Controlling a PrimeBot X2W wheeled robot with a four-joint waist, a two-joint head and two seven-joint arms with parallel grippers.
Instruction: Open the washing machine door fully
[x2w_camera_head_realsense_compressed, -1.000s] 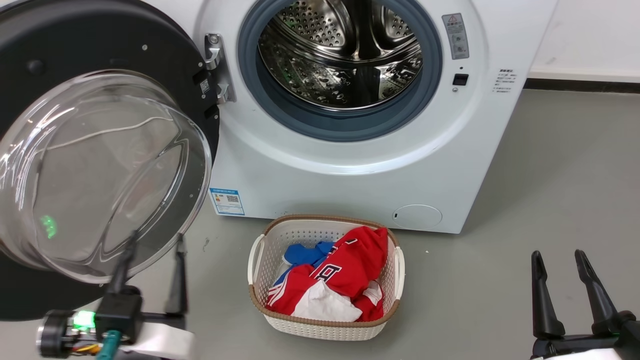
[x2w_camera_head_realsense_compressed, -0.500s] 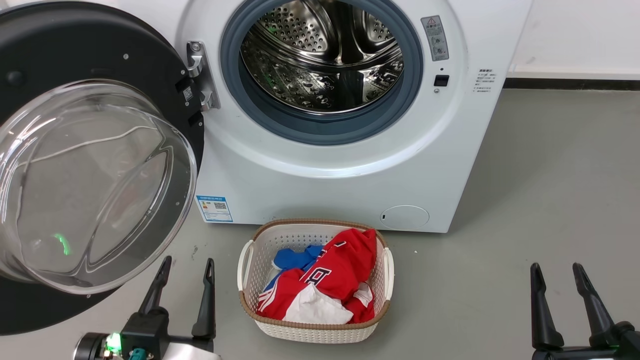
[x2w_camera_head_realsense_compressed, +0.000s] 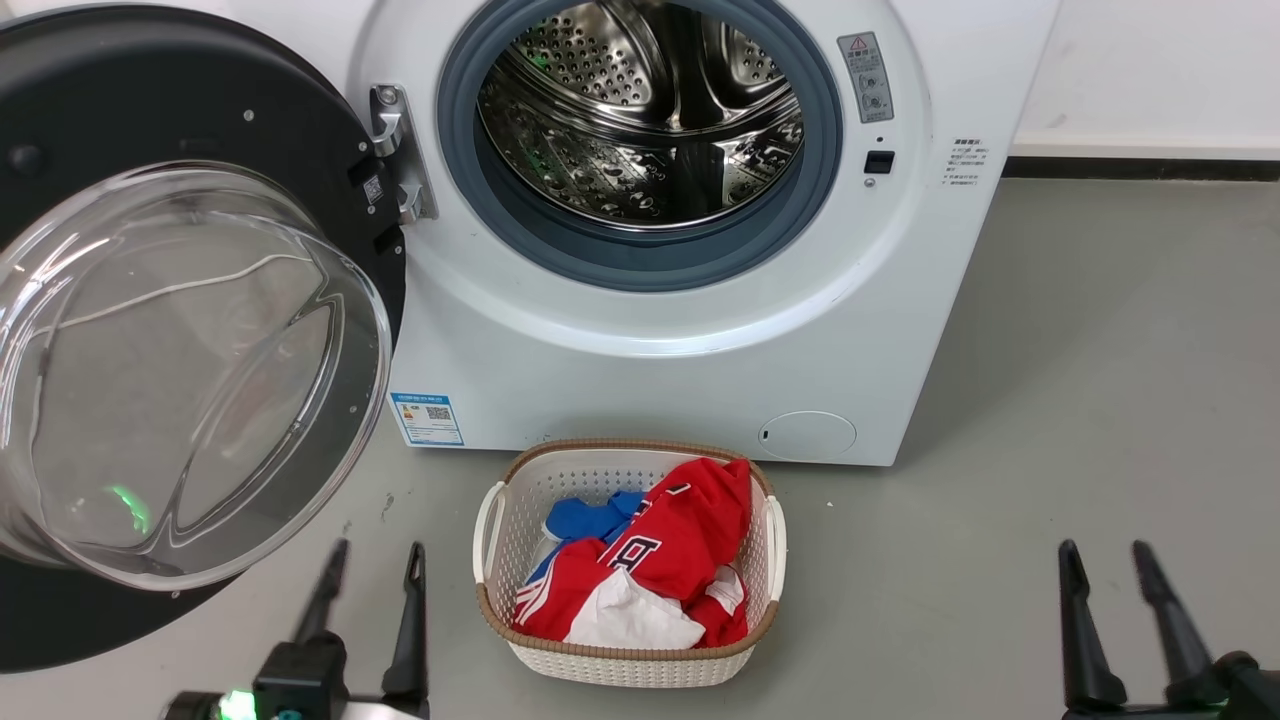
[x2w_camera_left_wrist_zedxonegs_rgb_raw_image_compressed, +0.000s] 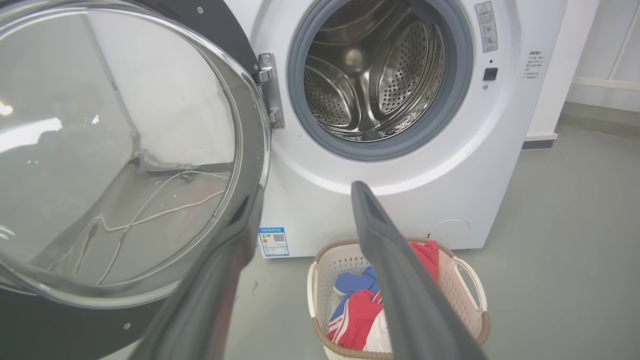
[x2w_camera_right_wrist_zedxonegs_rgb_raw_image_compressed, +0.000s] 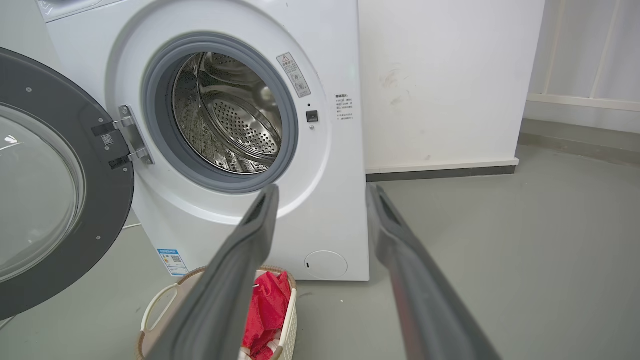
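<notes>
The washing machine door is swung wide open to the left of the white machine, its black ring and clear glass bowl facing me. It hangs from a metal hinge; the door also shows in the left wrist view and the right wrist view. The steel drum lies exposed behind its grey rubber rim. My left gripper stands open low at the left, just below and clear of the door's glass. My right gripper is open at the lower right, far from the machine.
A white plastic basket with red, blue and white clothes sits on the grey floor in front of the machine, between my two grippers. A white wall with a dark skirting runs to the right.
My left gripper has drawn back down and to the right, off the door's glass bowl. The head camera shifted a little. The door hangs open as before.
</notes>
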